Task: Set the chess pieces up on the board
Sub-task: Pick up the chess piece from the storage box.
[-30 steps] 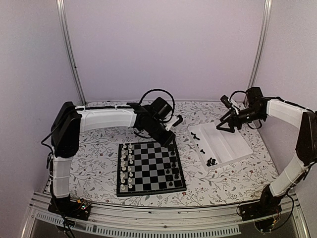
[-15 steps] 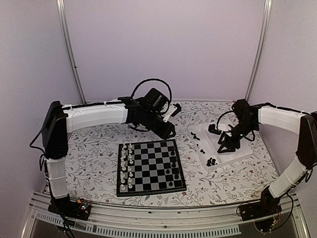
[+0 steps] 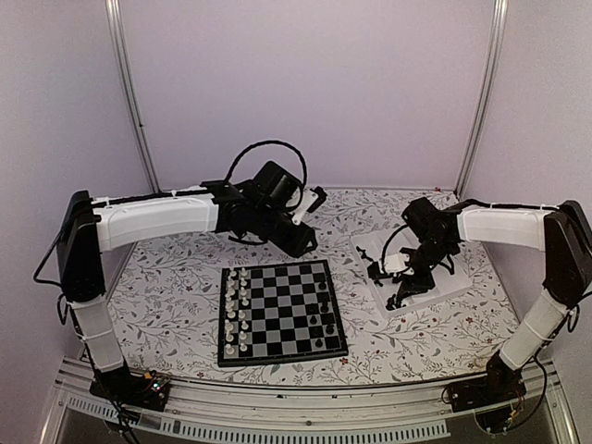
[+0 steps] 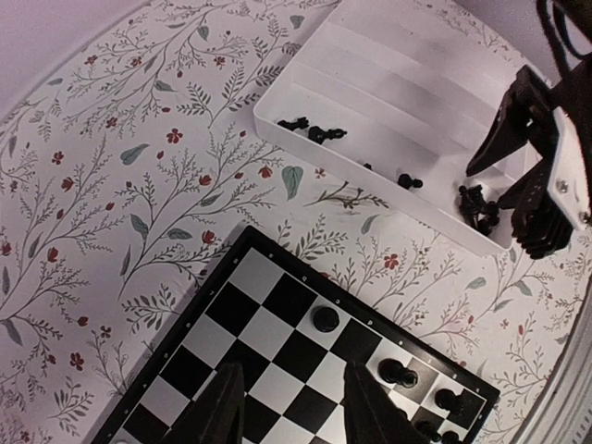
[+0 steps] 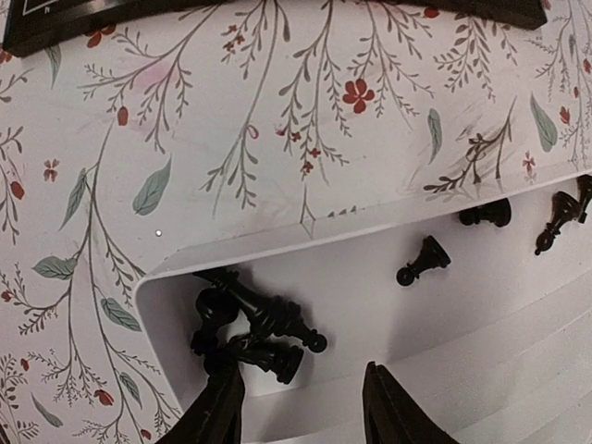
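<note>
Counter: a tabletop [image 3: 166, 296] under a white cloth printed with leafy sprigs and small red flowers.
Board: a small square chessboard [image 3: 277, 319], black and white checks inside a thin black rim, lies flat close to the near edge, a little left of the middle.
White side: small white plastic chessmen [image 3: 236, 310] stand in two files down the board's left side.
Black side: a handful of tiny black plastic chessmen [image 4: 325, 319] stand upright and spaced apart on the board's right side.
Tray: a white rectangular ridged plastic tray [image 4: 388, 83] sits beyond the board's right side, toward the right edge, at an angle to the board.
In the tray: a heap [image 5: 250, 328] of black chessmen lies tangled in its near corner. A few loose ones [image 5: 424, 259] lie singly along the wall.
Right gripper [image 5: 301, 407]: low over that heap, fingers spread, nothing between them.
Left gripper [image 4: 291, 407]: above the board's far edge, fingers parted and empty.
</note>
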You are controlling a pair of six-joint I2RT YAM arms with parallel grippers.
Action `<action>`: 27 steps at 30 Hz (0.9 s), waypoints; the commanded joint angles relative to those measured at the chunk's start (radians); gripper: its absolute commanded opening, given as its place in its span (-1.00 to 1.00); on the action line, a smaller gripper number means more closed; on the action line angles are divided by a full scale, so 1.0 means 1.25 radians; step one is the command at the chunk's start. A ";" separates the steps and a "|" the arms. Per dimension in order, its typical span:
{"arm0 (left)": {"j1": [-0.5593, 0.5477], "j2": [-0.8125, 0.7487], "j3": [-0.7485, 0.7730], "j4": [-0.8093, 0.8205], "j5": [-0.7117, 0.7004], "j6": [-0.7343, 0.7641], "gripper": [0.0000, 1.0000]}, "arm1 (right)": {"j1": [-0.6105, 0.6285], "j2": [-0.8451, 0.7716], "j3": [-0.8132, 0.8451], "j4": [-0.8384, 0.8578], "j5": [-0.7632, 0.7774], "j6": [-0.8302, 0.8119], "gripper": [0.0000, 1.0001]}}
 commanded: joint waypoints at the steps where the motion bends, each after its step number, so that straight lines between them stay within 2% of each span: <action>1: -0.011 -0.046 -0.040 0.026 -0.037 -0.015 -0.21 | 0.038 0.044 0.002 0.014 0.037 -0.059 -0.07; 8: -0.012 -0.073 -0.084 0.040 -0.043 -0.029 -0.21 | 0.066 0.104 -0.002 0.045 0.044 -0.081 -0.04; 16: -0.011 -0.070 -0.082 0.047 -0.034 -0.030 -0.20 | 0.031 0.160 0.052 0.056 0.022 -0.015 -0.33; 21: -0.011 -0.058 -0.075 0.050 -0.024 -0.029 -0.21 | -0.020 0.169 0.092 0.030 -0.019 0.019 -0.41; 27: -0.011 -0.046 -0.068 0.060 -0.007 -0.031 -0.21 | -0.031 0.148 0.101 0.017 -0.061 0.041 -0.52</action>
